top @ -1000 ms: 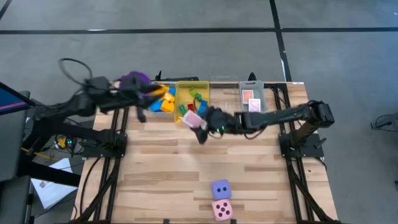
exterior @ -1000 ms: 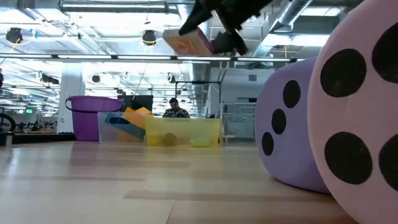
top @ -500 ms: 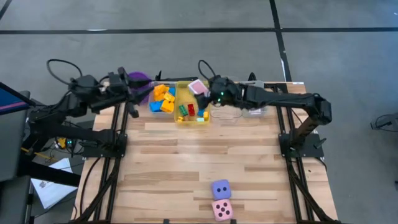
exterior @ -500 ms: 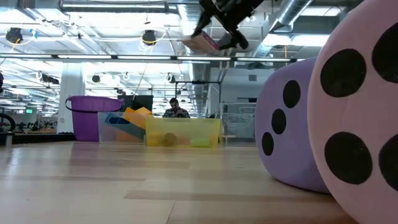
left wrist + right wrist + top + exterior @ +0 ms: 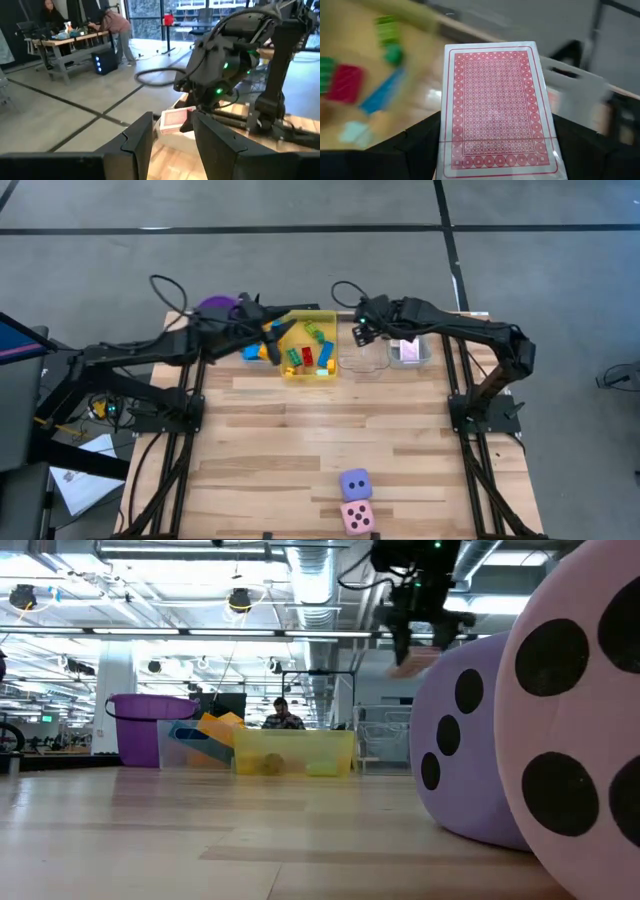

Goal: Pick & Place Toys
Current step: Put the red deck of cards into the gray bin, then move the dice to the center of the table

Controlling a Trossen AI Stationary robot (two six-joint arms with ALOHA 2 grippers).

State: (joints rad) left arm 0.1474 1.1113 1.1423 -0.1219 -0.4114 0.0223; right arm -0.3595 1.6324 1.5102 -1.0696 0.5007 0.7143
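A dark 2-finger right gripper (image 5: 418, 643) hangs high, gripping a pale flat playing card (image 5: 413, 662) far beyond the big soft purple die (image 5: 468, 752).

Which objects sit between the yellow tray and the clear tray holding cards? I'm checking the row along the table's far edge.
In the high view, another clear tray lies between the yellow tray and the card tray; the right gripper hovers there gripping a card deck.

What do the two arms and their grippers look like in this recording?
Both arms are dark, nearly black, built of slim jointed links on black frame mounts at the table's edges. A loose black cable loops off the left arm, another off the right wrist. The right gripper has a bulky rounded housing with small green lights. The left gripper shows two broad, flat, matte black fingers.
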